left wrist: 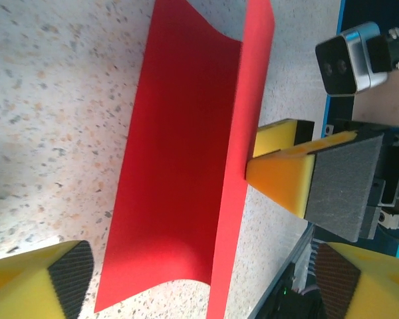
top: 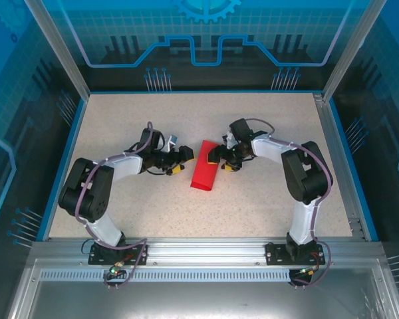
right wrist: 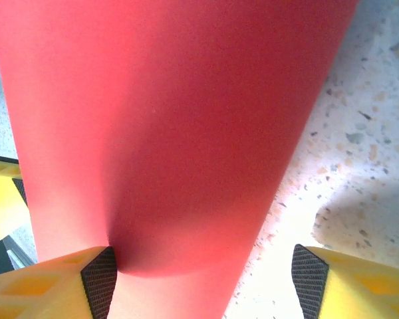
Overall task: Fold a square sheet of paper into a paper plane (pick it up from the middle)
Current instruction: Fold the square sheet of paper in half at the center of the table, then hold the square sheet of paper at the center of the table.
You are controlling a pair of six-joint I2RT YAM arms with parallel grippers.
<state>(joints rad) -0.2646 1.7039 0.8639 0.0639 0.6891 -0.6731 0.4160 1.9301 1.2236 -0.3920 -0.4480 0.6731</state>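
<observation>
Now paper (top: pixel 204 174) (curled) between end effectors (top: pixel 181 163) (top: pixel 220 161)

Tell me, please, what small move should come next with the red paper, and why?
I would probably press the fold flat with the open right gripper: the square sheet of paper lies doubled over but bulging, uncreased, and the left gripper is open too.

One red sheet of paper (top: pixel 203 174) lies between the fingertips of two grippers, the left gripper (top: pixel 182 163) and the right gripper (top: pixel 221 161). Each has two yellow fingers (right wrist: pixel 60 282), four in all. Two arms (top: pixel 93 189) stand on one table (top: pixel 266 212).
</observation>
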